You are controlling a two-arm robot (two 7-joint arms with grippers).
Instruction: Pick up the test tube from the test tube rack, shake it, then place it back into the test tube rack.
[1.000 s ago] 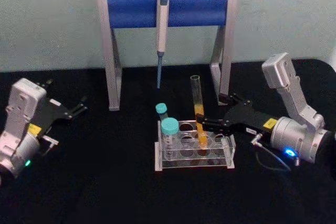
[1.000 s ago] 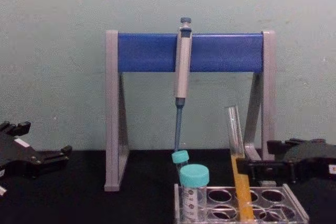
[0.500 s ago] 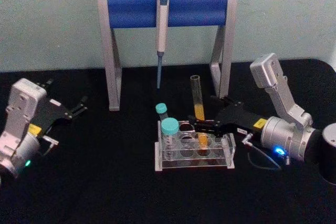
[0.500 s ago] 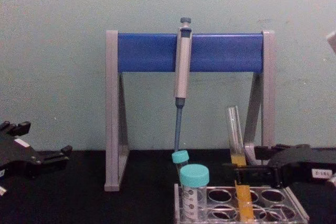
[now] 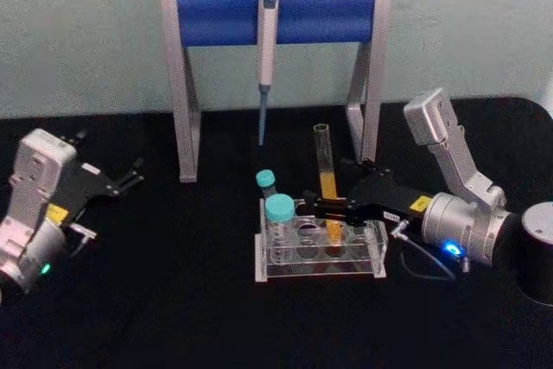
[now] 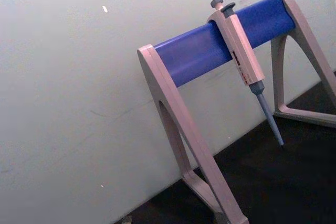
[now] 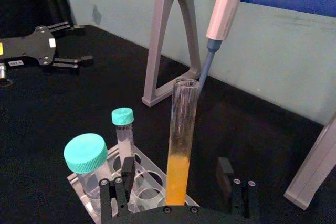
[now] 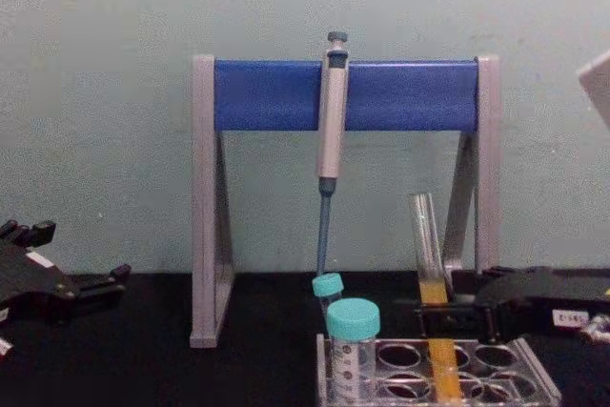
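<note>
You're at a lab bench: a pipette [image 5: 267,41] hangs from its stand [image 5: 186,101], and a test tube rack [image 5: 320,267] holds teal-capped vials [image 5: 279,207].

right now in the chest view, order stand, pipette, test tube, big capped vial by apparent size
1. stand
2. pipette and test tube: similar length, tube nearer, so unranked
3. big capped vial

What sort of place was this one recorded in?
Most likely a laboratory bench setup: a pipette hangs on a blue-and-grey stand, and a clear test tube rack holds teal-capped vials and a test tube of orange liquid, which the right gripper straddles.
</note>
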